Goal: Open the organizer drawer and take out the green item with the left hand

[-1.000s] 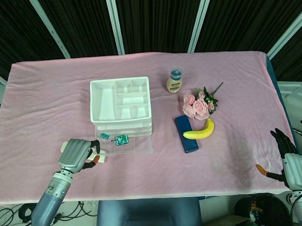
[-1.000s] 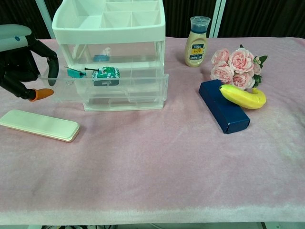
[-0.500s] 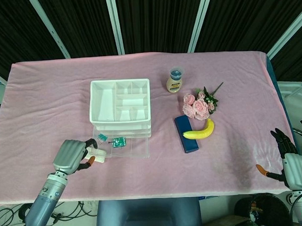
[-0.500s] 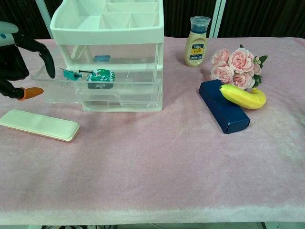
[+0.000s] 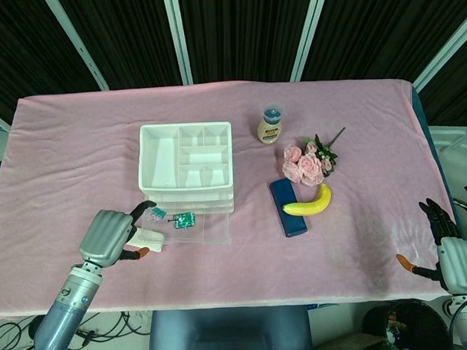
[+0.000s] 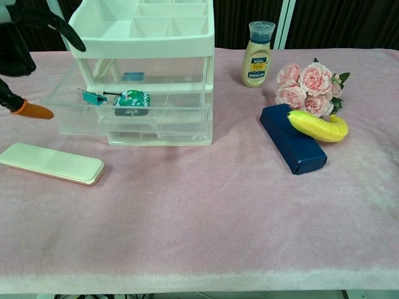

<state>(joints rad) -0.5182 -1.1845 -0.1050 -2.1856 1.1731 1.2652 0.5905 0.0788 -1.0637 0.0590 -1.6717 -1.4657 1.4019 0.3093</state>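
The white organizer (image 5: 186, 157) is seen left of centre on the pink tablecloth (image 5: 79, 150), w/ compartments in its open top. Its clear drawer (image 5: 188, 226) is pulled out toward the robot and skewed a bit to the left. Inside the drawer the green item (image 6: 131, 99) is seen lying flat, approx. mid-drawer, w/ a smaller teal piece (image 6: 94, 96) just left of it. The left hand (image 5: 107, 236) is held just beside the drawer's left front corner, fingers spread apart and nothing gripped; one dark finger is reached up toward the organizer's top edge in the chest view, contact can't be told. A flat cream case (image 6: 52, 163) is lain in front of the drawer. The right hand (image 5: 445, 248) is kept at the table's far right edge, well apart from everything, fingers apart, nothing held. To the right of the organizer are found a sauce bottle (image 5: 270, 124), pink flowers (image 5: 308, 162), and a banana (image 5: 307, 203) resting on a blue box (image 5: 287, 208)
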